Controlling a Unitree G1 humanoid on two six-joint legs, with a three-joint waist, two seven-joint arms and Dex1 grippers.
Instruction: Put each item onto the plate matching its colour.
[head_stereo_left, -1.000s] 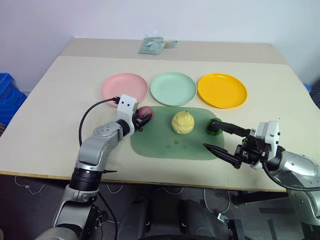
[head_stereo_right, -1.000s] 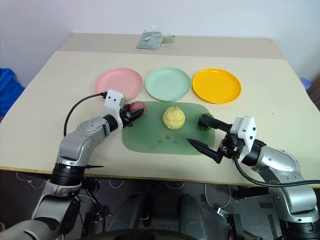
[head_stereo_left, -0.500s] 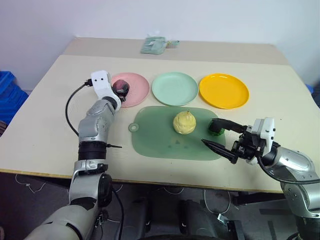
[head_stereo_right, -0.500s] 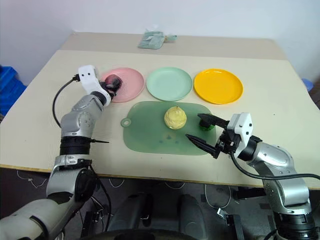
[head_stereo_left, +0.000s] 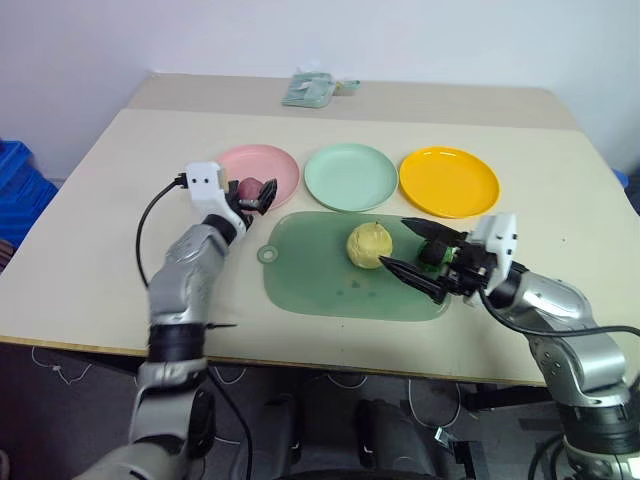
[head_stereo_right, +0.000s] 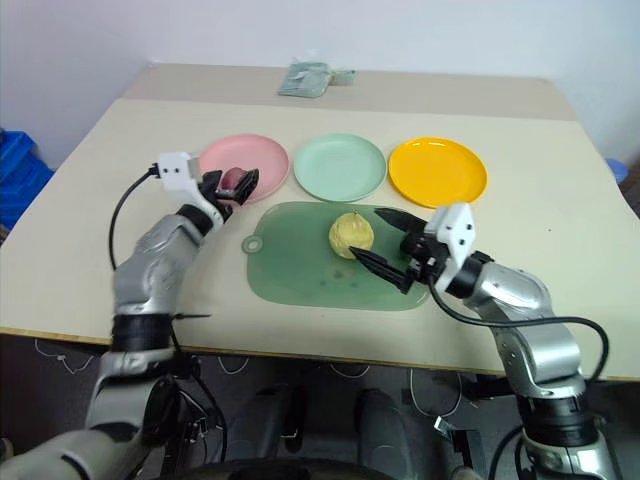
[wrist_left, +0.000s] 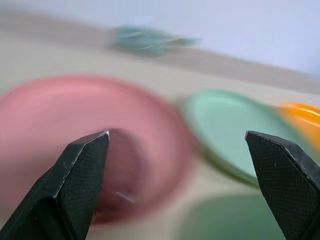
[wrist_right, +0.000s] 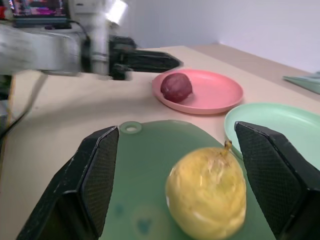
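- Right wrist view gives the clearest look: the purple-red egg (wrist_right: 176, 86) lies on the pink plate (wrist_right: 215, 95), and the left gripper (wrist_right: 150, 61) hangs just beside it with nothing in its fingers.
- Left gripper (head_stereo_left: 256, 194) has its fingers spread wide, tips over the near edge of the pink plate (head_stereo_left: 268, 163), the egg (head_stereo_left: 250, 187) just ahead of them.
- Left wrist view shows the two black fingertips (wrist_left: 85, 165) far apart, the egg a dark red blur (wrist_left: 117, 165) between them on the plate.
- Right gripper (head_stereo_right: 385, 245) is parted too, empty, pointing across the green mat (head_stereo_right: 300, 270) toward the yellow pear (head_stereo_right: 350, 232).
- Pear sits on the mat right at the right gripper's tips, framed between the two fingers (wrist_right: 95, 175) in the right wrist view; whether a tip touches it, I cannot tell.
- Small dark green lump (head_stereo_left: 432, 262) sits on the mat under the right gripper, mostly hidden by it.
- Mint plate (head_stereo_left: 350, 176) and yellow-orange plate (head_stereo_left: 448, 181) lie beyond the right gripper, both bare.
- Greenish bundle (head_stereo_left: 310, 90) rests at the far edge of the table (head_stereo_left: 90, 220).
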